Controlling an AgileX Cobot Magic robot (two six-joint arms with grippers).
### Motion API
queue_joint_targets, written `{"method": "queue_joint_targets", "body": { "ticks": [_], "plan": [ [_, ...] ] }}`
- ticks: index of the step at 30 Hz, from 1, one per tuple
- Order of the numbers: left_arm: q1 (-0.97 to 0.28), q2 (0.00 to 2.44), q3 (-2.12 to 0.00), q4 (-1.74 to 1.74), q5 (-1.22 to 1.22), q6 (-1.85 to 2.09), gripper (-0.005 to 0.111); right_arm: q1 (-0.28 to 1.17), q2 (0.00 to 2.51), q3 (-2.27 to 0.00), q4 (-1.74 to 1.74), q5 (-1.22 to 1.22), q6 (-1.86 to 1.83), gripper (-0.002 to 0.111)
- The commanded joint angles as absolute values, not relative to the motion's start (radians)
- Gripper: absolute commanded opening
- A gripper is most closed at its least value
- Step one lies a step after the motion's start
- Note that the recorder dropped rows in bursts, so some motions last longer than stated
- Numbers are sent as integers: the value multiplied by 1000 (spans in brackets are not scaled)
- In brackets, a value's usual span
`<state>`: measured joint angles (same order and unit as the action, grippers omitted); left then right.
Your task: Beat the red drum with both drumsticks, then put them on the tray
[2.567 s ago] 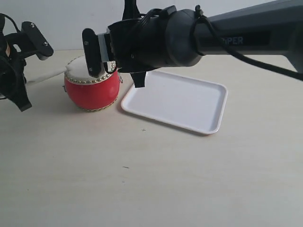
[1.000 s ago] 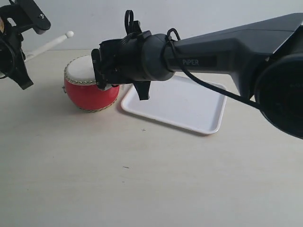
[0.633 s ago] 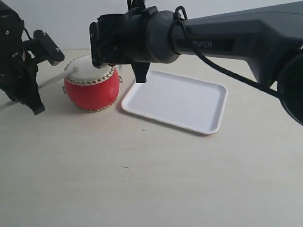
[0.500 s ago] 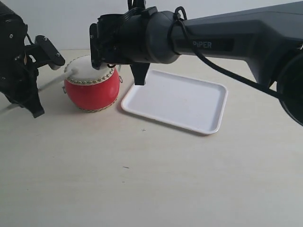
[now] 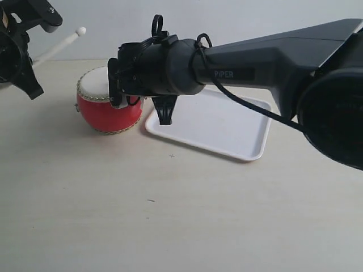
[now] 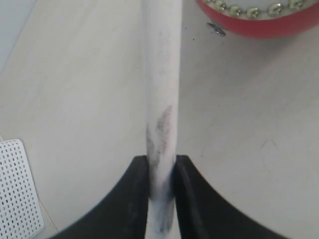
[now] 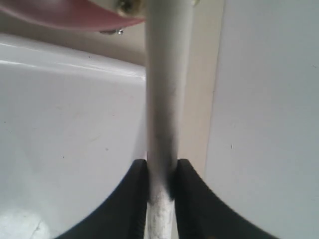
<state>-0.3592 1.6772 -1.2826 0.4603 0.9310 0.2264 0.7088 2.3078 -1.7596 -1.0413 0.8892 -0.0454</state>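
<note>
The red drum point(image 5: 108, 110) with its cream skin stands on the table, left of the white tray point(image 5: 227, 127). My left gripper point(image 6: 162, 164) is shut on a pale drumstick point(image 6: 162, 89). In the exterior view that drumstick point(image 5: 59, 45) is raised at the far left, its round tip up and clear of the drum. My right gripper point(image 7: 162, 167) is shut on the other drumstick point(image 7: 167, 89), which points to the drum's rim point(image 7: 75, 15) past the tray point(image 7: 65, 124). In the exterior view the right gripper point(image 5: 117, 85) hangs low over the drum and hides its own stick.
The right arm point(image 5: 266, 54) stretches from the right across the tray's far side. A white perforated object point(image 6: 17, 189) lies on the table near the left gripper. Bare tabletop point(image 5: 170, 209) fills the front.
The left drumstick has swung up off the drum skin to the upper left. The right gripper has dropped down toward the drum's top.
</note>
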Motion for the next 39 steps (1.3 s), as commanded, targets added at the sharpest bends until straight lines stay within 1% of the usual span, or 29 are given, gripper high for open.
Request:
{"method": "queue_joint_targets", "body": {
  "ticks": [1, 6, 17, 23, 27, 33, 39],
  "plan": [
    [-362, 1678, -1287, 457, 954, 228, 0, 709, 2305, -1764, -1107, 916, -32, 0],
    [-362, 1726, -1283, 448, 986, 226, 0, 709, 2293, -1764, -1183, 968, 38, 0],
    [-362, 1904, -1283, 423, 1001, 226, 0, 709, 2183, -1764, -1110, 951, 147, 0],
    [-362, 1904, -1283, 439, 997, 226, 0, 703, 2133, -1764, -1052, 945, 188, 0],
    [-362, 1866, -1326, 425, 997, 194, 0, 661, 2102, -1764, -935, 945, 188, 0],
    [-404, 1759, -1495, 119, 945, 200, 0, 543, 2039, -1764, -633, 943, 128, 0],
    [-470, 1694, -1592, -283, 791, 277, 0, 421, 2013, -1764, -322, 943, -7, 0]
  ]
}}
